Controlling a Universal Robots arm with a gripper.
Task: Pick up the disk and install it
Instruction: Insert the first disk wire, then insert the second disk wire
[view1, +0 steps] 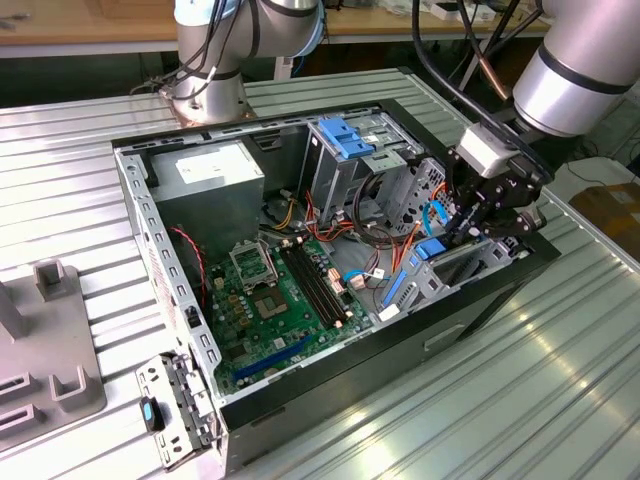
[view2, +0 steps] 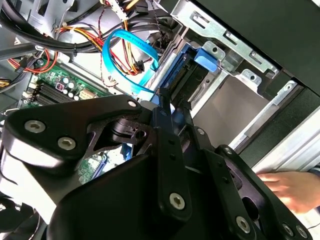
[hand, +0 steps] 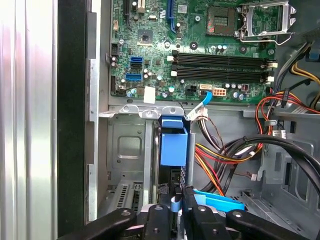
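While round the disk (hand: 173, 145) — gripper (hand: 176, 206); hand (view2: 287, 189) nearby.

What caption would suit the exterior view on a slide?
Robot pincer at the blue-railed disk inside an open computer case.

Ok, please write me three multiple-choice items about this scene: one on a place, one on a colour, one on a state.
1. Where is the tool of the arm?
A. Far outside the case
B. At the silver metal drive bay on the exterior view's right, by the grey metal disk in its blue plastic carrier
C. At the case's end on the exterior view's left

2. What colour is the large flat circuit board?
A. Red
B. Green
C. White

3. The black metal computer case is:
A. Open, its inside exposed
B. Closed by a side panel
C. Empty of parts

Answers: B, the tool hangs by the blue carrier in the bay; B, the board shows green; A, the board lies in plain view inside.
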